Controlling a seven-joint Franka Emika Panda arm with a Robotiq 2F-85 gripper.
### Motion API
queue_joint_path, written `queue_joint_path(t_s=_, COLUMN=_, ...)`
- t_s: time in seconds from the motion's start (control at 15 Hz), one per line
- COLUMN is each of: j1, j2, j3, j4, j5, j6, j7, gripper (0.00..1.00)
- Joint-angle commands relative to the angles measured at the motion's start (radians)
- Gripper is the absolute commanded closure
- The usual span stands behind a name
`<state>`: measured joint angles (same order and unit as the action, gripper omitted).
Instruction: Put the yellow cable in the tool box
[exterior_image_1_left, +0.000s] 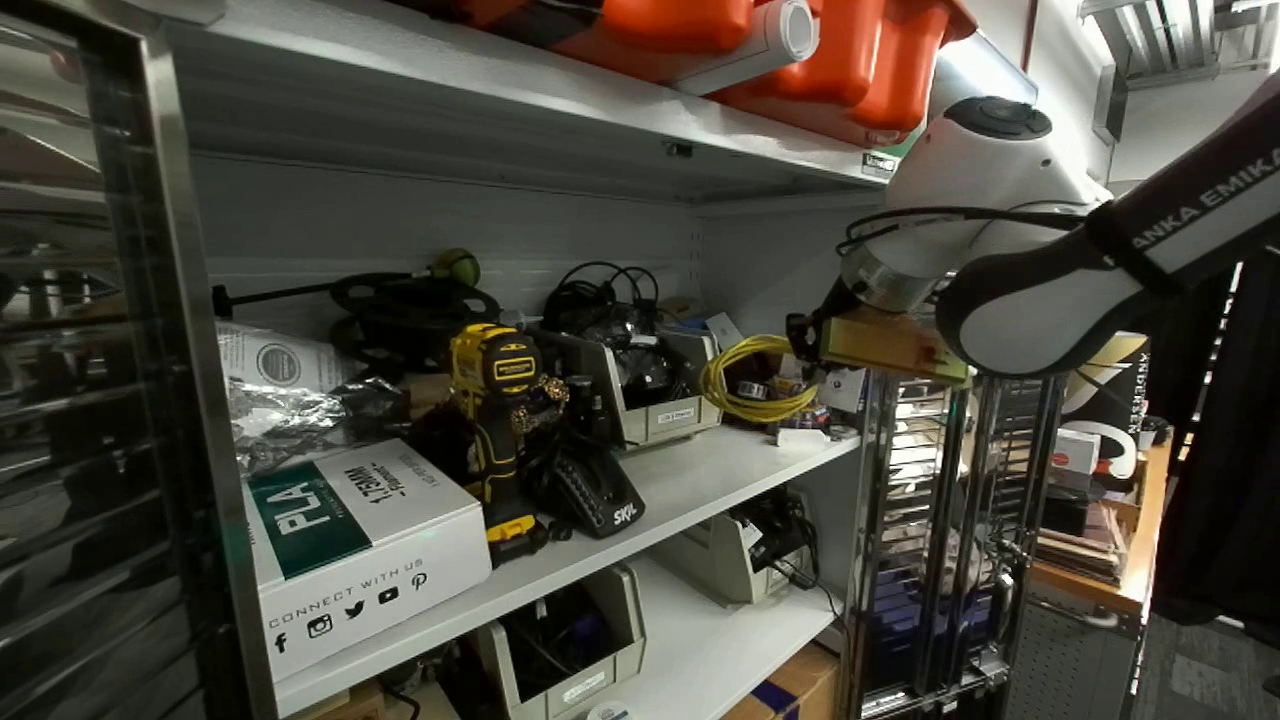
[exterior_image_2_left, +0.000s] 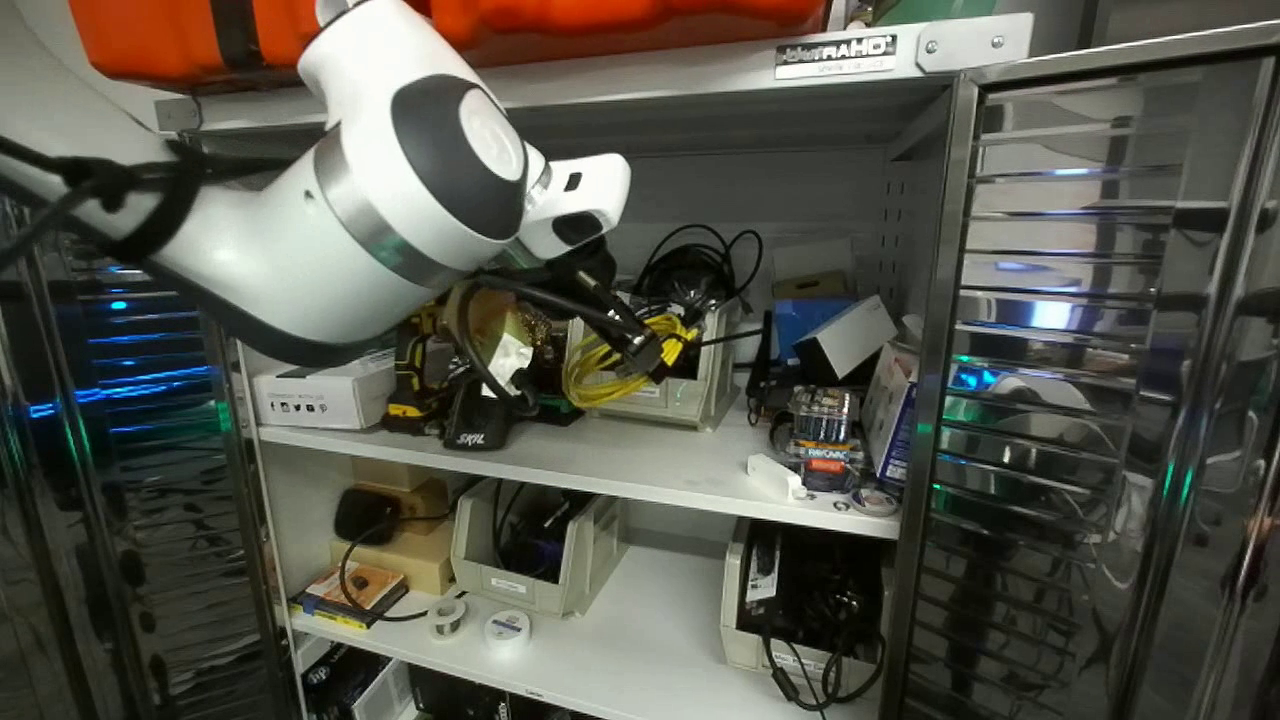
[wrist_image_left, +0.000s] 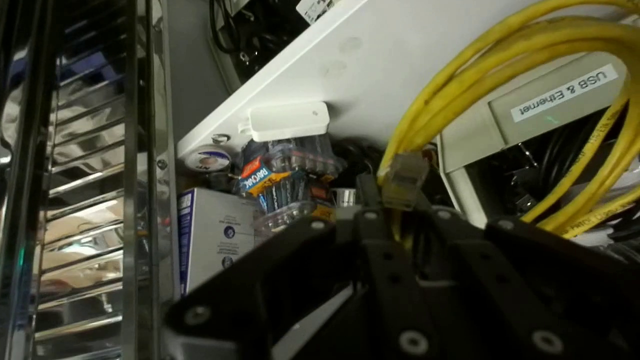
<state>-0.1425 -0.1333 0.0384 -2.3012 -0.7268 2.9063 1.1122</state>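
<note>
The yellow cable (exterior_image_1_left: 765, 408) is a loose coil held in the air above the shelf; it also shows in an exterior view (exterior_image_2_left: 675, 328) and in the wrist view (wrist_image_left: 425, 120). My gripper (wrist_image_left: 396, 210) is shut on it, with a clear connector at the fingertips. In both exterior views the gripper (exterior_image_1_left: 805, 338) (exterior_image_2_left: 640, 345) is at the coil's edge. The tool box is not certain. A grey bin (exterior_image_1_left: 640, 427) (exterior_image_2_left: 692, 405) with black cables inside, labelled USB & Ethernet in the wrist view (wrist_image_left: 475, 130), stands close by the coil. A black box with a pale face (exterior_image_2_left: 850, 335) stands right of it.
A yellow-black drill (exterior_image_1_left: 495, 375), a SKIL charger (exterior_image_1_left: 600, 490) and a PLA carton (exterior_image_1_left: 410, 520) stand on the shelf. Battery packs (exterior_image_2_left: 825, 440) and a white adapter (wrist_image_left: 290, 120) lie near the right end. The upper shelf (exterior_image_1_left: 560, 85) overhangs. A cabinet door (exterior_image_2_left: 1060, 330) stands open.
</note>
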Motion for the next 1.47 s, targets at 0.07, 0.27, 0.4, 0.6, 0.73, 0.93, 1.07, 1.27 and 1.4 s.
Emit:
queue_joint_path(t_s=0.07, j1=-0.038, j2=0.173, j3=0.042, j4=0.243, j5=-0.265, j6=0.018, j7=0.269, gripper=0.91)
queue_joint_path(t_s=0.27, j1=-0.007, j2=0.249, j3=0.036, j4=0.387, j5=-0.409, j6=0.0, j7=0.455, gripper=0.91)
queue_joint_path(t_s=0.4, j1=0.012, j2=0.295, j3=0.035, j4=0.463, j5=-0.476, j6=-0.009, j7=0.548, gripper=0.91)
queue_joint_path(t_s=0.6, j1=0.038, j2=0.359, j3=0.032, j4=0.536, j5=-0.552, j6=-0.01, j7=0.637, gripper=0.91)
queue_joint_path(t_s=0.73, j1=0.056, j2=0.403, j3=0.026, j4=0.577, j5=-0.609, j6=-0.019, j7=0.699, gripper=0.91)
queue_joint_path(t_s=0.93, j1=0.068, j2=0.467, j3=0.031, j4=0.616, j5=-0.622, j6=-0.024, j7=0.727, gripper=0.91)
queue_joint_path(t_s=1.07, j1=0.08, j2=0.499, j3=0.028, j4=0.643, j5=-0.632, j6=-0.026, j7=0.742, gripper=0.91)
queue_joint_path(t_s=1.27, j1=0.101, j2=0.517, j3=0.021, j4=0.678, j5=-0.672, j6=-0.027, j7=0.778, gripper=0.91)
queue_joint_path(t_s=1.4, j1=0.115, j2=0.52, j3=0.019, j4=0.7, j5=-0.714, j6=-0.042, j7=0.802, gripper=0.91)
